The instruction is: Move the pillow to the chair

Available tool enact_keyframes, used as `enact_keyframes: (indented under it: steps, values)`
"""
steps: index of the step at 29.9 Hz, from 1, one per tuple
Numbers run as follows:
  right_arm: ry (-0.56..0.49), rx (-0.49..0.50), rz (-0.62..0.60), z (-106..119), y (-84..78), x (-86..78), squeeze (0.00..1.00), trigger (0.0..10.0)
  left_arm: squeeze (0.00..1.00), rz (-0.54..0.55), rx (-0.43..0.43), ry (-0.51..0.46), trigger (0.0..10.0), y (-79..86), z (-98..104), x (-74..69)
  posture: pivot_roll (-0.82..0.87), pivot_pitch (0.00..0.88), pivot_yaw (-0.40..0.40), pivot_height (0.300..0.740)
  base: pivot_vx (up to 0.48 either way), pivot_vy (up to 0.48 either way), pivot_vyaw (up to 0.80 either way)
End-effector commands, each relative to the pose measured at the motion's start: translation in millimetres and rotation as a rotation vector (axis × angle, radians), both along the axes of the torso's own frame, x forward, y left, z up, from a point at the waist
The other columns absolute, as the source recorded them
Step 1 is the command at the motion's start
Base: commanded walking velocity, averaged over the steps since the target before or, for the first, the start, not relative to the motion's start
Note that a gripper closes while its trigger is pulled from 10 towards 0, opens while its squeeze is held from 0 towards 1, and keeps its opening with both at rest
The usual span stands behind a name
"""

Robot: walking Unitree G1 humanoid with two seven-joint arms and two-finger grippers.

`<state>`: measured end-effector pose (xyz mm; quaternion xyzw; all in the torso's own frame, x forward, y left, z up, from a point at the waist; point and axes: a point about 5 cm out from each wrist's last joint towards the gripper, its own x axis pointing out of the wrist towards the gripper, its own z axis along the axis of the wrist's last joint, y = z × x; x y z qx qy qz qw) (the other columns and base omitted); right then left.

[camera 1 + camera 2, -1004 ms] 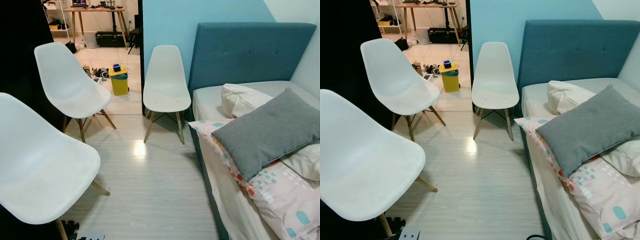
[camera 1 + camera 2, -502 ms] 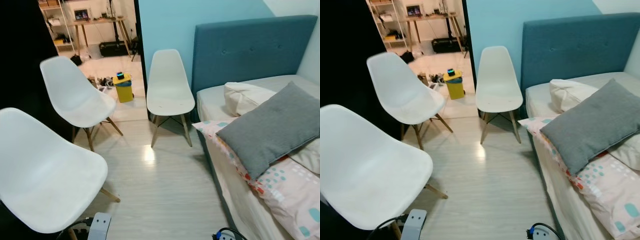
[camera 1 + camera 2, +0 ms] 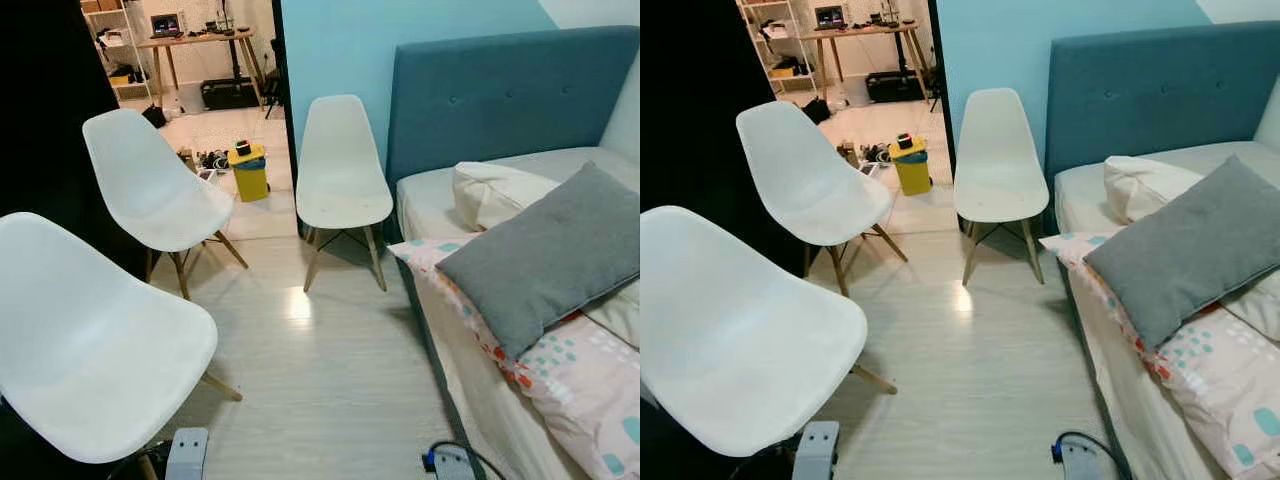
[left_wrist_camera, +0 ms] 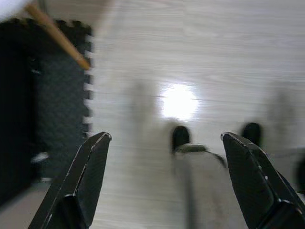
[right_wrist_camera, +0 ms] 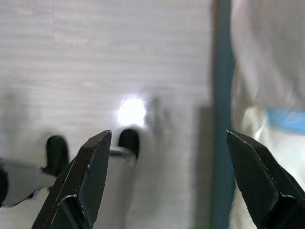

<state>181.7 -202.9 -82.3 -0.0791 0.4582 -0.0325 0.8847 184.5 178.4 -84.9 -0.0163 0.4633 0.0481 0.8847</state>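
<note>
- the grey pillow [image 3: 540,262] lies on the bed [image 3: 440,195], propped aslant on a patterned pillow [image 3: 580,385] and a cream pillow [image 3: 495,192] behind it, off to our right and ahead.
- its long axis runs on a diagonal, from the low corner near the bed's edge up toward the blue headboard [image 3: 500,95].
- our right gripper [image 5: 167,181] hangs low with its two black fingers spread wide and nothing between them, pointing down at the floor [image 5: 119,57] just beside the bed's side.
- our left gripper [image 4: 167,181] is likewise spread and empty, aimed at bare floor near a dark foam mat [image 4: 57,105].
- we judge the right arm to be the nearer one to the pillow, since the bed is on that side; the left has the nearest white chair [image 3: 90,340] just beside it.
- two more white chairs stand further off: one by the dark doorway [image 3: 150,185], one against the blue wall next to the headboard [image 3: 340,165].
- the pillow is well apart from both grippers, so we reckon the coming move is a turn and reach to the right, up onto the bed, before anything can be carried left to a chair.
</note>
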Motion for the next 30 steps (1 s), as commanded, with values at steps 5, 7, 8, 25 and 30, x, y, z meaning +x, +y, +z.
enact_keyframes:
  steps: [5,7,8,25,30]
  values:
    - [-0.052,-0.056,0.062,8.8,-7.3,13.4,0.0,10.0,0.0,0.061,-0.049,-0.002,10.0,-12.1,-4.7,-8.8,0.01,0.0,-0.068,0.74,0.0,0.0,0.0]
    - [-0.048,-0.039,0.072,8.9,-6.8,14.0,0.0,10.0,0.0,0.081,-0.048,-0.013,10.0,-13.1,-4.7,-9.3,0.01,0.0,-0.072,0.74,0.0,0.0,0.0]
    - [-0.048,-0.039,0.072,8.9,-6.8,14.0,0.0,10.0,0.0,0.081,-0.048,-0.013,10.0,-13.1,-4.7,-9.3,0.01,0.0,-0.072,0.74,0.0,0.0,0.0]
    - [-0.325,0.283,-0.123,32.6,-6.6,44.6,1.0,10.0,1.0,0.054,-0.256,-0.357,10.0,-11.8,37.1,54.5,-0.01,0.0,-0.025,0.74,0.0,0.0,0.0]
    - [-0.371,0.279,-0.16,39.2,-17.7,49.6,1.0,10.0,1.0,0.036,-0.26,-0.42,10.0,-9.9,47.8,67.4,-0.01,0.0,-0.017,0.74,0.0,0.0,0.0]
